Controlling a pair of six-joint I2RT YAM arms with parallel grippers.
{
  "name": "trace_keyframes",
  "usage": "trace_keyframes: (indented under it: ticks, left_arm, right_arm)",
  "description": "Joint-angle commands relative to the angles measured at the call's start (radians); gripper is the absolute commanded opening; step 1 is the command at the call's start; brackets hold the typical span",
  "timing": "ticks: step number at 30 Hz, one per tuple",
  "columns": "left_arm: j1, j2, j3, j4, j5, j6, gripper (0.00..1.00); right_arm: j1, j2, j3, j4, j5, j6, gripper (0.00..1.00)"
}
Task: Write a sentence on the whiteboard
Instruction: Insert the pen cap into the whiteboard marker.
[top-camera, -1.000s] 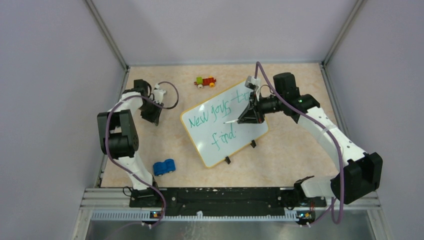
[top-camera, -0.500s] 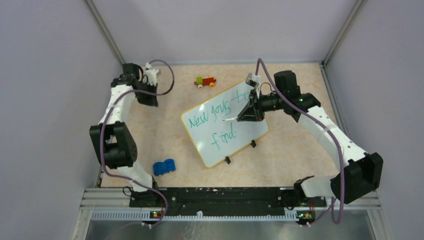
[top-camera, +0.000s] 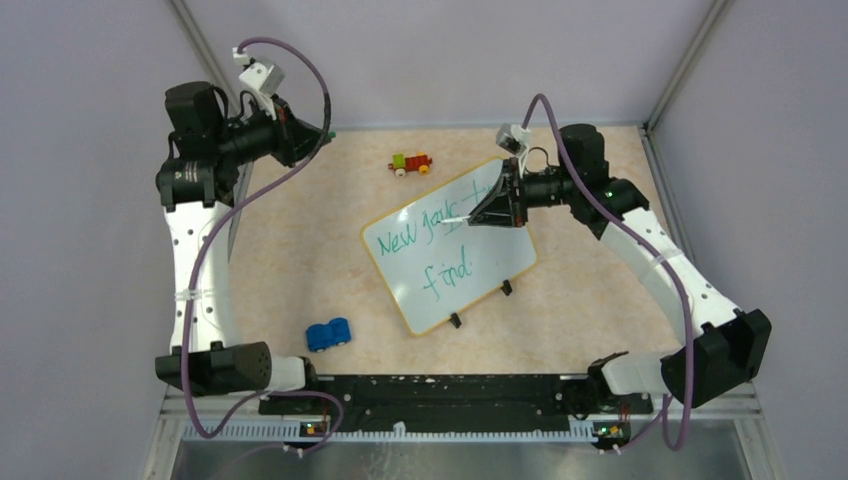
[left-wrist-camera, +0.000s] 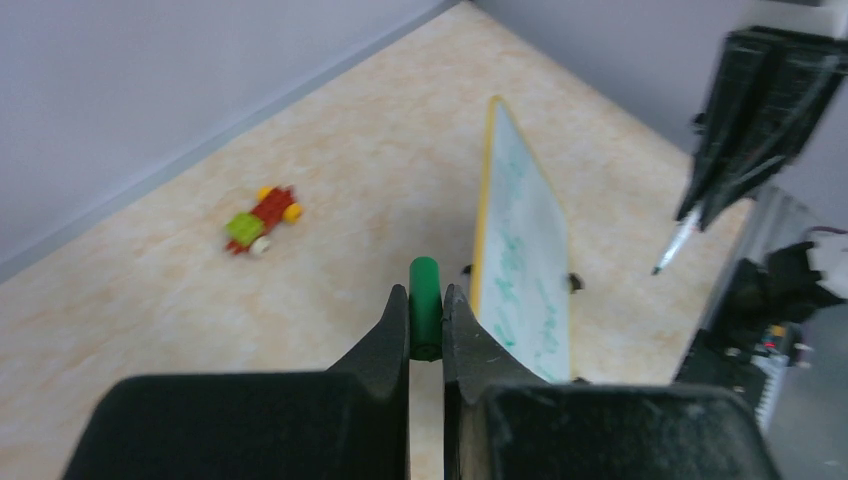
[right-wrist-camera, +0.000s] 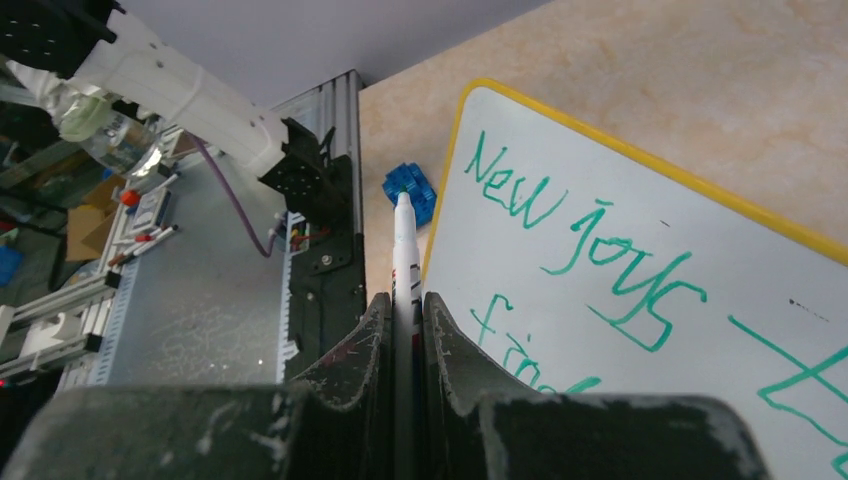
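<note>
The whiteboard (top-camera: 495, 262) lies tilted on the table, and the green sentence (top-camera: 405, 240) on it reads "New joys to find". Above the board's far end my right gripper (top-camera: 478, 216) is shut on a white marker (top-camera: 455, 218), whose tip hangs over the top line. The right wrist view shows the marker (right-wrist-camera: 405, 250) running out between the jaws beside the sentence (right-wrist-camera: 590, 250). My left gripper (top-camera: 318, 133) is raised high at the back left. It is shut on a small green cap (left-wrist-camera: 425, 305), far from the whiteboard (left-wrist-camera: 520, 250).
A red, yellow and green toy train (top-camera: 411, 162) sits behind the board. A blue toy car (top-camera: 328, 333) rests near the front left. Two black clips (top-camera: 480, 304) stick out from the board's near edge. Grey walls close in the table's sides and back.
My left arm has lifted off the table and swung up to the back left corner. My right gripper has drawn slightly back and up with the marker.
</note>
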Motion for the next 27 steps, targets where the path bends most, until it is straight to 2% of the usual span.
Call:
trace_keyframes:
  ticks: [1, 4, 6, 8, 10, 14, 16, 27]
  left_arm:
    - [-0.056, -0.07, -0.169, 0.198, 0.286, -0.172, 0.0]
    - [-0.12, -0.129, -0.309, 0.316, 0.327, -0.251, 0.0]
    - [-0.17, -0.152, -0.365, 0.34, 0.345, -0.257, 0.0]
    - [-0.187, -0.18, -0.426, 0.387, 0.375, -0.285, 0.0]
    - [-0.19, -0.197, -0.472, 0.43, 0.412, -0.317, 0.0]
    - [-0.214, -0.237, -0.558, 0.522, 0.453, -0.397, 0.0]
    - [-0.22, -0.259, -0.603, 0.602, 0.452, -0.485, 0.0]
    - [-0.232, -0.281, -0.851, 1.422, 0.44, -1.152, 0.0]
  right_arm:
    - [-0.02, 0.004, -0.055, 0.311, -0.142, 0.233, 0.0]
    - [-0.02, 0.007, -0.118, 0.536, -0.198, 0.404, 0.0]
    - [-0.02, 0.008, -0.166, 0.711, -0.216, 0.546, 0.0]
    - [-0.02, 0.016, -0.211, 0.945, -0.224, 0.705, 0.0]
    - [-0.02, 0.025, -0.238, 1.085, -0.229, 0.831, 0.0]
    - [-0.015, 0.027, -0.232, 1.075, -0.224, 0.847, 0.0]
    - [-0.007, 0.026, -0.233, 1.064, -0.22, 0.846, 0.0]
    - [0.048, 0.046, -0.235, 1.148, -0.2, 0.914, 0.0]
